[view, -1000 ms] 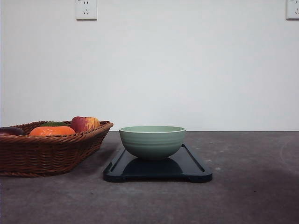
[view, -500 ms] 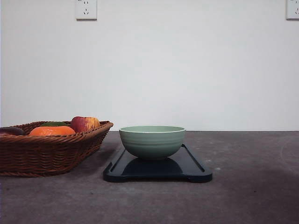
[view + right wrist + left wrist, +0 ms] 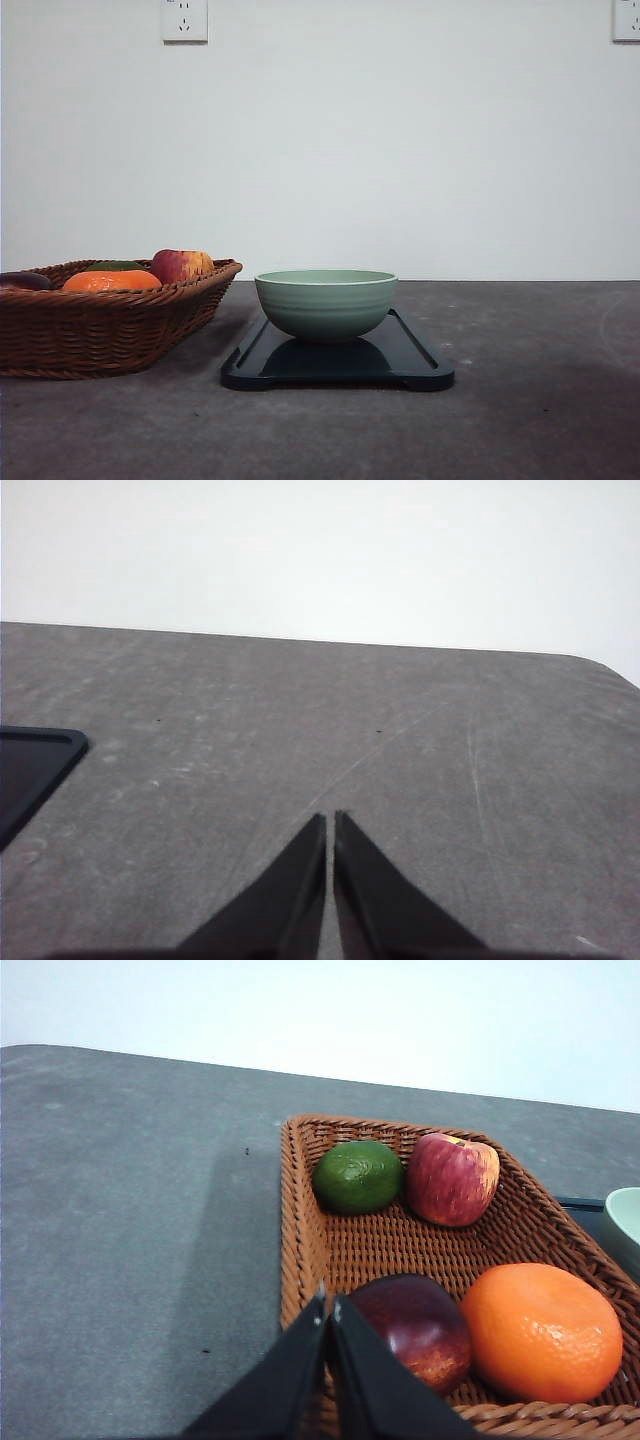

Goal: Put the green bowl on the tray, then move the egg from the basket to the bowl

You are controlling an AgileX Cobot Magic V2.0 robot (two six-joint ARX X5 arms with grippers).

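The grey table (image 3: pixel 520 420) carries everything. On its left side sits the basket (image 3: pixel 100 330), the biggest thing on it, with fruit heaped inside. Just beside it, toward the middle, lies the tray (image 3: pixel 410 360), and the bowl (image 3: pixel 325 305) stands upright near the tray's middle, so I judge the first step done.

In the left wrist view the basket holds an orange (image 3: pixel 540 1332), an apple (image 3: pixel 452 1178), a dark red fruit (image 3: pixel 415 1328) and a lime (image 3: pixel 358 1176). Orange and dark fruit touch; apple and lime touch at the far end. I cannot tell where the egg lies among them.

The left gripper (image 3: pixel 328 1302) has its fingers pressed together on nothing, tips over the basket's near rim, just beside the dark fruit. The right gripper (image 3: pixel 329 820) is likewise pressed together and empty, over bare table, with a tray corner off to one side.

My guess on handling: an egg is light, stiff, thin-shelled and smooth, so it slips and cracks easily. The claw should spread first, then close gently across the egg's short middle, clear of neighbouring fruit. The glazed bowl is slick, so lower the egg close to its bottom before letting go; it will roll.
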